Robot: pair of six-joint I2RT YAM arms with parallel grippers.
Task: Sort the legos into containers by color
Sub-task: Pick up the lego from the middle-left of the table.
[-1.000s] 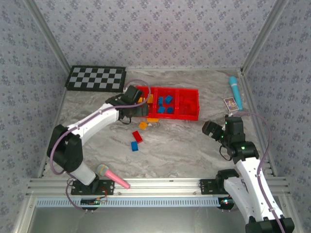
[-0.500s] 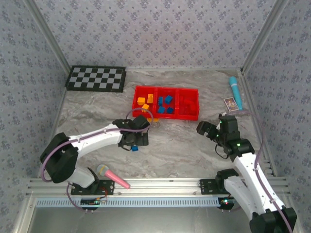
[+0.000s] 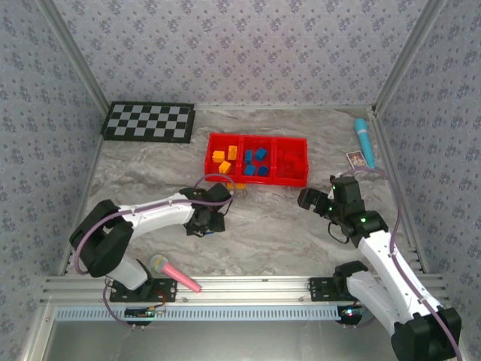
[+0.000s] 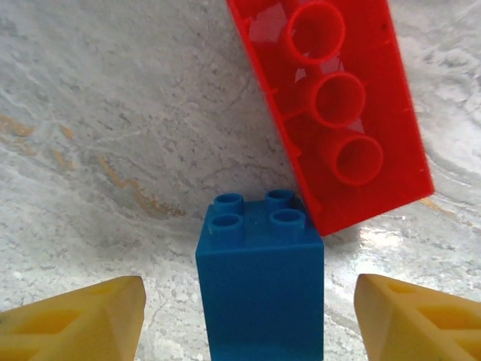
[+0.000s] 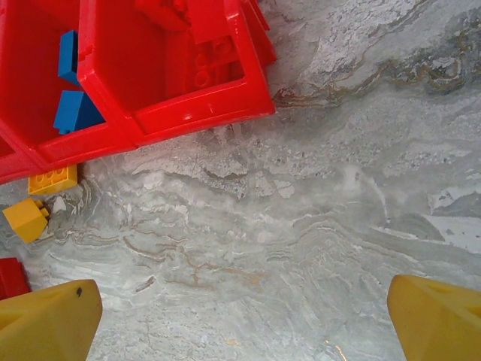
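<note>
Tray compartments: orange, blue, red legos.

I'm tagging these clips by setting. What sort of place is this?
Likely a robot test enclosure, not a home: patterned wall panels held in aluminium framing, a marble-look tabletop, and a checkered board lying at its back left.

A: How's the red tray filled?
B: Orange-yellow bricks left, blue bricks middle, red bricks right.
A: Loose ones?
B: Yellow bricks just before its left end; farther out a blue cube touches a long red brick (underside up).
</note>
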